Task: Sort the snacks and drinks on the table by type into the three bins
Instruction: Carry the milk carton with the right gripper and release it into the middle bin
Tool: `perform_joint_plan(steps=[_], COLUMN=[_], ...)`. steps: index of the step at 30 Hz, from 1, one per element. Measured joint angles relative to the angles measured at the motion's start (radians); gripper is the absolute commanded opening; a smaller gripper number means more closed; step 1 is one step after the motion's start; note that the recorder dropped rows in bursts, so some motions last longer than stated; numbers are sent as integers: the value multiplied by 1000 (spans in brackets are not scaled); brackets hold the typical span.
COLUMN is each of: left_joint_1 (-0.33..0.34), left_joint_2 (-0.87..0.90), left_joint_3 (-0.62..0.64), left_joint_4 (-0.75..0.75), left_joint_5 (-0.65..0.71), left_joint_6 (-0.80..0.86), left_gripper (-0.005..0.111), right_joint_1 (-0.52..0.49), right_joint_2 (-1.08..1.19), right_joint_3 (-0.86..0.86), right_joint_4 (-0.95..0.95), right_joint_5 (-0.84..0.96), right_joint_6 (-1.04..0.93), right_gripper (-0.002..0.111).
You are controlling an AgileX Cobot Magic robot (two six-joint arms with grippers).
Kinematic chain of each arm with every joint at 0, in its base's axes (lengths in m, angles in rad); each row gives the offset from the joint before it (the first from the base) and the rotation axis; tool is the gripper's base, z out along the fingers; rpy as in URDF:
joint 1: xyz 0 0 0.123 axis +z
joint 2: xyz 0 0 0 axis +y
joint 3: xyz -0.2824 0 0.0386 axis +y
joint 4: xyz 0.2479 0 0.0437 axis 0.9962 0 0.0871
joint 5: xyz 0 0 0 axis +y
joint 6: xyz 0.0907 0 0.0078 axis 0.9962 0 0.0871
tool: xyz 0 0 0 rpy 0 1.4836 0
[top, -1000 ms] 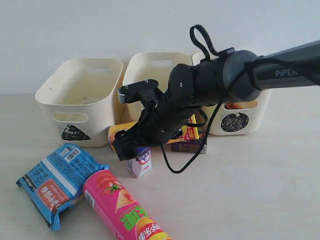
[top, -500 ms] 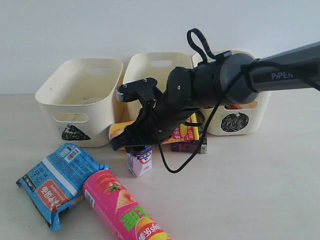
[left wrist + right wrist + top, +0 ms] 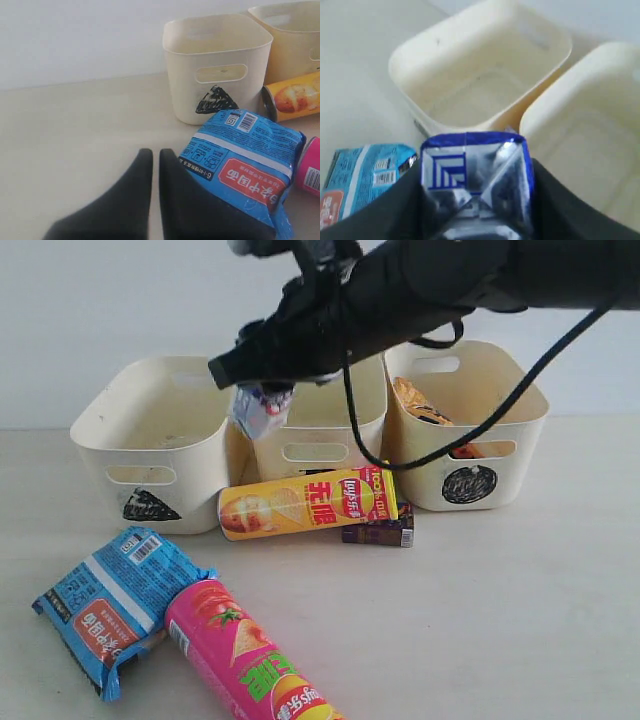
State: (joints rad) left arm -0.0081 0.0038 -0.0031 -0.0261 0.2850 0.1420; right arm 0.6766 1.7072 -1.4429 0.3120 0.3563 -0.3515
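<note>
Purple-white carton (image 3: 258, 412) hangs pinched in right gripper (image 3: 265, 388), over the rims where triangle bin (image 3: 160, 445) meets middle bin (image 3: 312, 435); better shift fully over one bin before release. Middle bin's mark hidden behind yellow tube (image 3: 305, 505). Left wrist: left gripper (image 3: 151, 200) closed, empty, beside blue packet (image 3: 240, 170). Right wrist: carton top blurred, jaws clamp its sides.
</note>
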Motion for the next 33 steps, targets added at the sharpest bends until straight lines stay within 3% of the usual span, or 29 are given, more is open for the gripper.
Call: perform_joint_plan(steps=[17, 33], left_joint_1=[0, 0], left_joint_2=[0, 0], left_joint_3=[0, 0], left_joint_4=[0, 0], left_joint_5=[0, 0], left_joint_6=[0, 0], left_gripper=[4, 4], right_joint_1=[-14, -165], right_joint_2=[31, 255], right_joint_3=[0, 0], right_joint_4=[-24, -22], right_joint_5=[-469, -563], right_joint_6=[-190, -191], right_gripper=[0, 0])
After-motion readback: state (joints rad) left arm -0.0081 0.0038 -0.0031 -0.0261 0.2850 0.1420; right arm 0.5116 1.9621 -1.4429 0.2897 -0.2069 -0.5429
